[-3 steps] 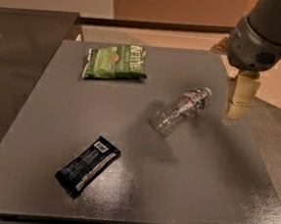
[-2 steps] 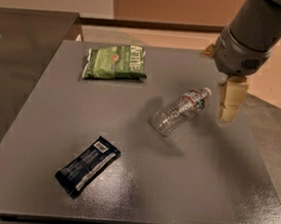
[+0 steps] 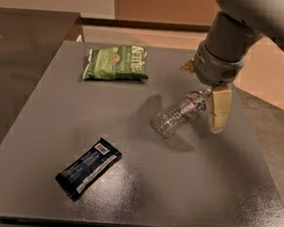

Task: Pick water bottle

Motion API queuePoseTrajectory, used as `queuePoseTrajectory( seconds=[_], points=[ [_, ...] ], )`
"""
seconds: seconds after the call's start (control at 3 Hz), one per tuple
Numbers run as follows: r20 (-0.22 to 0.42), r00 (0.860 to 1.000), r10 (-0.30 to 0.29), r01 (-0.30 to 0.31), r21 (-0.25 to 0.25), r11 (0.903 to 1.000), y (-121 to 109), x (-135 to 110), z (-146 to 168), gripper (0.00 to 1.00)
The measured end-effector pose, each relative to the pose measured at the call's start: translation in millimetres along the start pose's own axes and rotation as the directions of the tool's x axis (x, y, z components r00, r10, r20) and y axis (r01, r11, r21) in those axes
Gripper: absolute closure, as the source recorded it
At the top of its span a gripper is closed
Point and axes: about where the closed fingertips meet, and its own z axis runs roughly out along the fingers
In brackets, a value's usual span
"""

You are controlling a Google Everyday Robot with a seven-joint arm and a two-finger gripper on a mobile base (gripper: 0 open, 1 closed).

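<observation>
The water bottle [image 3: 179, 114] lies on its side on the grey tabletop [image 3: 200, 190], and the tool [image 3: 218, 110] hangs low at its capped end. From where I stand the cream-coloured part of the tool sits just beside the neck, on the side away from the rest of the clutter. It is so close to the red-and-white label band that I cannot say whether it touches. The tool is fully open; it does not look to be holding anything.

What matters is how the bottle points. Its long axis runs on a slant, with the cap nearest the tool and the clear ribbed body stretching away from it towards the dark blue wrapper bar [image 3: 88, 166], which lies well beyond the bottle's base. So the tool stands at the narrow end rather than over the belly. To my eye a grip has to come across that slanted axis, and probably further along the body, away from the cap.

The green snack bag [image 3: 117, 62] rests well off to the far side of the bottle from the tool, out of the way.
</observation>
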Motion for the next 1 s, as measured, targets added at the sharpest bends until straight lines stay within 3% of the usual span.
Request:
queuePoseTrajectory(
  seconds=[0.67,1.0],
  points=[
    [0.063,0.996,-0.056,0.058,-0.033,0.9978,7.6,-14.0,23.5,0.00],
    [0.066,0.995,-0.068,0.071,-0.050,0.9962,10.3,-17.2,31.7,0.18]
  ],
)
